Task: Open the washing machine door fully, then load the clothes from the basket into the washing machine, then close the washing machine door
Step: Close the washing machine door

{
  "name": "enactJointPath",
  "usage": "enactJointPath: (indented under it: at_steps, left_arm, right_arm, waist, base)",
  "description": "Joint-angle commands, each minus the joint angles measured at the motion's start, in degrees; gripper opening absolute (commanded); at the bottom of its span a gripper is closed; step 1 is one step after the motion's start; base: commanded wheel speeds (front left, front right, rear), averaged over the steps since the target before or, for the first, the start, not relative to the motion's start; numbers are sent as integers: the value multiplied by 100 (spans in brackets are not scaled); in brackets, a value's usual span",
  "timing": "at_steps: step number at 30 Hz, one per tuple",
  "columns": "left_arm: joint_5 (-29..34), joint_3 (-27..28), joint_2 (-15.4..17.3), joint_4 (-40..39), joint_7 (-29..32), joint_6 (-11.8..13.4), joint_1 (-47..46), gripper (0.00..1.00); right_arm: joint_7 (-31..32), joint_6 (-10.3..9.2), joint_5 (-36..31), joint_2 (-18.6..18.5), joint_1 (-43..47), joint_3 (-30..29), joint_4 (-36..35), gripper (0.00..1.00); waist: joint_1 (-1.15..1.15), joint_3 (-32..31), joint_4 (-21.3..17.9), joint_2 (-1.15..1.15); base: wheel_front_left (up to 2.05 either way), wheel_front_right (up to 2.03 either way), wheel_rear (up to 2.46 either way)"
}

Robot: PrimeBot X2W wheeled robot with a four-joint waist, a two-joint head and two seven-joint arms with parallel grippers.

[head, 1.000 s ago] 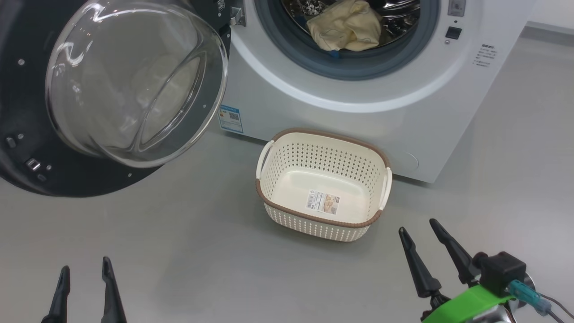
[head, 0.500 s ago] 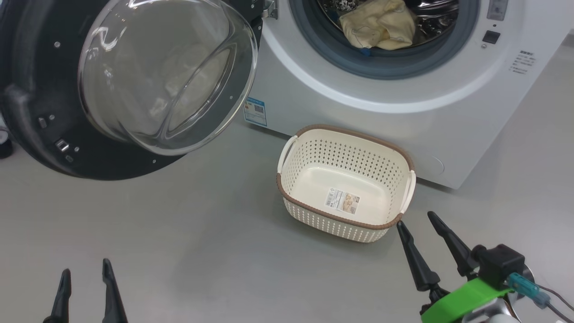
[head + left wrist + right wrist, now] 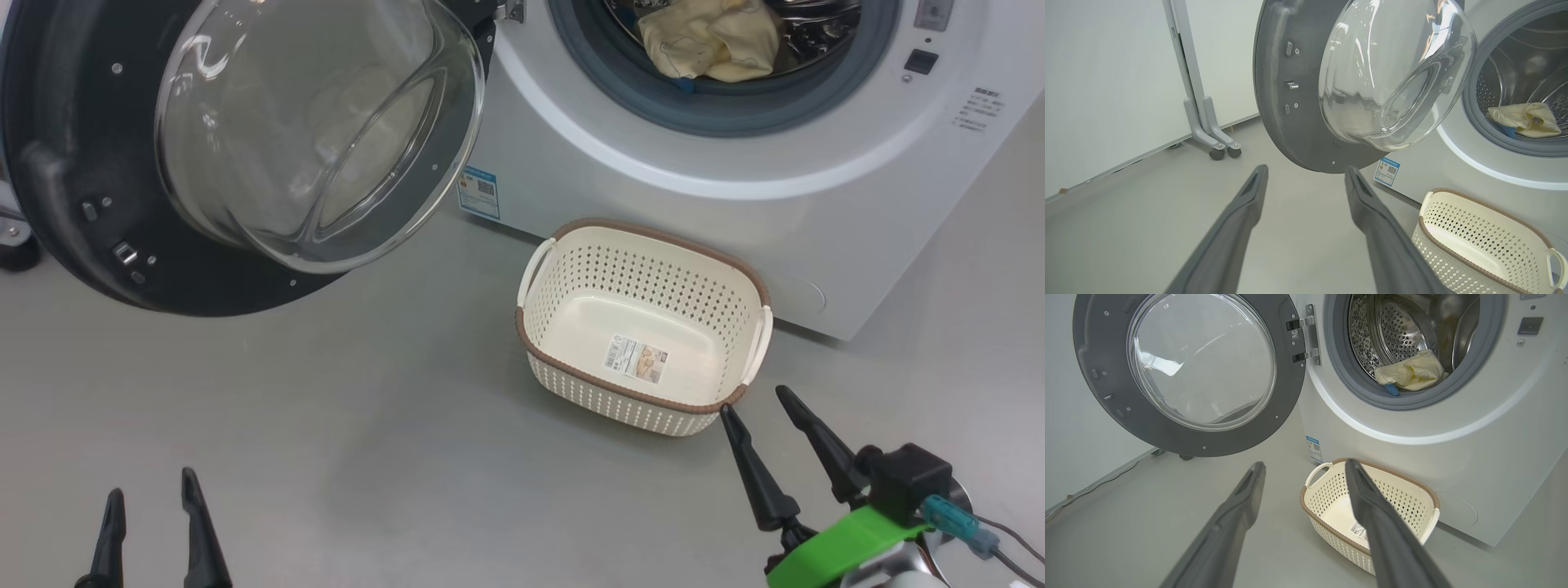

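- Head view: washing machine door [image 3: 245,147] hangs wide open at 10 o'clock; washing machine [image 3: 653,180] at 1; clothes [image 3: 710,41] lie in its mouth at 12; basket [image 3: 629,278] sits empty at centre, just beside the machine front. The left gripper [image 3: 151,486] at 7 and right gripper [image 3: 753,400] at 4 are both spread, holding nothing.
- I judge the door heavy, rigid and glossy. The glass bowl [image 3: 343,106] looks slippery, so I'd push the black rim [image 3: 57,188] at its 9 o'clock edge.
- Left wrist view: gives me the rim side-on with its latch [image 3: 1291,85] at 11, and a wheeled stand [image 3: 1208,130] at 9 beyond the door.
- Right wrist view: gives me the hinge [image 3: 1306,339] at 12, the perforated drum [image 3: 1396,330] at 1, and a blue bit [image 3: 1391,390] at the grey seal [image 3: 1337,355] lip, which may snag on closing.
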Motion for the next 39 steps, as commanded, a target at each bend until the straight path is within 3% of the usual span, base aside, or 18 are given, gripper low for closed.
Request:
enactJointPath:
  at_steps: [1, 6, 7, 8, 13, 20, 28, 39]
  left_arm:
    - [71, 273, 25, -177, -81, 209, -244, 100]
    - [69, 374, -70, -196, -81, 130, -250, 100]
    - [47, 410, -102, -210, -81, 105, -255, 38]
    - [42, 443, -122, -231, -81, 69, -264, 0]
    - [-572, 981, -489, -388, -82, -215, -359, 0]
    - [-1404, 1897, -541, -277, -82, -749, -701, 0]
    - [-2751, 2869, 47, 221, 298, -1084, -1779, 0]
    - [-3846, 3534, 1103, 1321, 884, -1352, -3324, 0]
  right_arm:
    - [0, 3, -53, -121, -290, 95, -194, 100]
    - [13, 3, -41, -130, -316, 119, -193, 100]
    - [13, 3, -39, -129, -322, 122, -192, 100]
    - [13, 3, -37, -127, -326, 122, -191, 100]
    - [10, 3, -30, -119, -325, 110, -190, 100]
    - [15, 3, -24, -126, -325, 94, -199, 100]
    - [68, 3, -13, -135, -341, 146, -238, 100]
    - [144, 3, -8, -212, -356, 160, -325, 100]
  waist:
    - [0, 7, -2, 0]
    - [0, 29, -40, 0]
    - [0, 32, -51, 0]
    - [0, 36, -61, 0]
    - [0, 52, -90, 0]
    - [0, 58, -103, 0]
    - [0, 45, -148, 0]
    - [0, 117, -301, 0]
  base:
    - [0, 0, 0]
    - [0, 0, 0]
    - [0, 0, 0]
    - [0, 0, 0]
    - [0, 0, 0]
    - [0, 0, 0]
    - [0, 0, 0]
    - [0, 0, 0]
